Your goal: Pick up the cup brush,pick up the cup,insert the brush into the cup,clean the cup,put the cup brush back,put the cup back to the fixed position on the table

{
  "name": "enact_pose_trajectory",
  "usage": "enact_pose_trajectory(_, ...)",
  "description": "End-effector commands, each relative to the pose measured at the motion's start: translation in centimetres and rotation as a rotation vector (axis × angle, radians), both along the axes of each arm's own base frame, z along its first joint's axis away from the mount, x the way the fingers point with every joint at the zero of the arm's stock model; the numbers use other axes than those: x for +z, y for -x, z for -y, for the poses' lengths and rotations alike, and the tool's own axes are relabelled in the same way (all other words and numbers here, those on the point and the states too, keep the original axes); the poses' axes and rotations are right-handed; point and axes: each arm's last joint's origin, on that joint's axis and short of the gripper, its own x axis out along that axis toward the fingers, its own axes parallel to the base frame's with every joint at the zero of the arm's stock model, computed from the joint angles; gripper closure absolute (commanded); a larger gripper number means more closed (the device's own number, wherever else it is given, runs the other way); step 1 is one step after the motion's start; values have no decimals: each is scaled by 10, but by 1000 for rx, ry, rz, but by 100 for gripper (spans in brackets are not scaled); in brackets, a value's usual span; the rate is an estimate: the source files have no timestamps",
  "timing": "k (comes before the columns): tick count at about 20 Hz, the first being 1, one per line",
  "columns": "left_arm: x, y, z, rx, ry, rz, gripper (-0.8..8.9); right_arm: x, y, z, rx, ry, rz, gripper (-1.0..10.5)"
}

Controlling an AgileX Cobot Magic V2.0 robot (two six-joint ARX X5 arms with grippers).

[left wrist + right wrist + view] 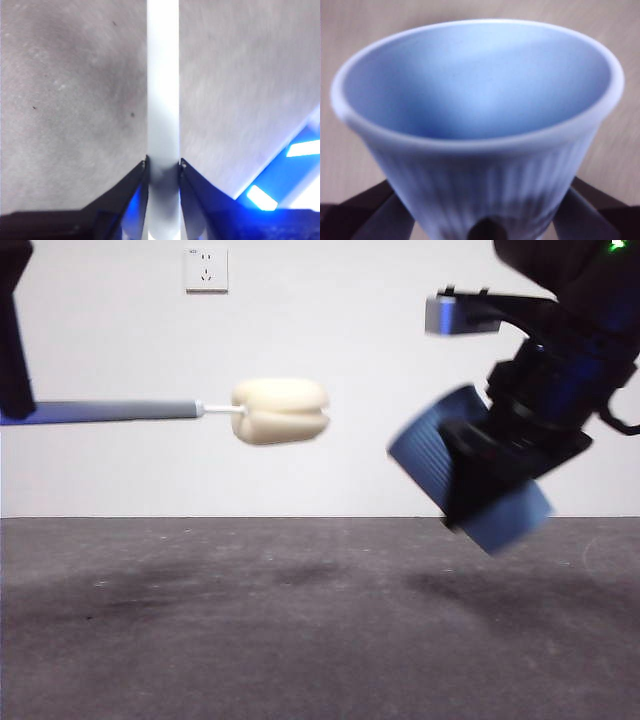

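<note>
— Insertion is the step in hand, I judge. Where do things sit?

— Left gripper [163, 165] has its jaws clenched on the cup brush [170, 410], the grey handle running straight out between them; the sponge head [281, 411] hangs in the air beyond the jaws, level, well above the table [300, 640]. Right gripper [485, 220] has its jaws clamped on the ribbed wall of the blue cup [440, 455], which is held aloft, tilted with its mouth toward the sponge.

— Touching yet?

— No, sponge and rim are apart, with open air between.

— How to do it well?

— Line the handle's axis with the cup's, since the cup's mouth tips upward while the brush lies level. Then ease the sponge in centred, so it doesn't catch the rim band.

— Room?

— Plenty: nothing else stands on the table below or between the two grippers.
</note>
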Motion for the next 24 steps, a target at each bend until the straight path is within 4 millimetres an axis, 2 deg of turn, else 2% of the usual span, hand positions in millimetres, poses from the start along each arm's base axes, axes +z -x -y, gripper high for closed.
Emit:
enact_pose_trajectory(1, -6, -2, 1, -159, -109, -10, 822, -8, 13, -2, 146, 221, -59, 959)
enact_pose_trajectory(6, -23, -7, 16, -254, -166, -112, 822, -11, 34, -18, 291, 460, -22, 959)
enact_pose_trajectory(11, -27, 2, 34, -357, -171, -123, 822, -13, 37, -19, 348, 629, 5, 959)
enact_pose_trajectory(14, -27, 4, 38, -378, -168, -113, 822, -13, 39, -20, 378, 668, 8, 959)
enact_pose_trajectory(18, -25, 3, 43, -386, -130, -81, 822, -14, 51, -33, 471, 710, 45, 959)
enact_pose_trajectory(24, -41, 4, 63, -447, -140, -152, 822, -17, 67, -56, 575, 706, 92, 959)
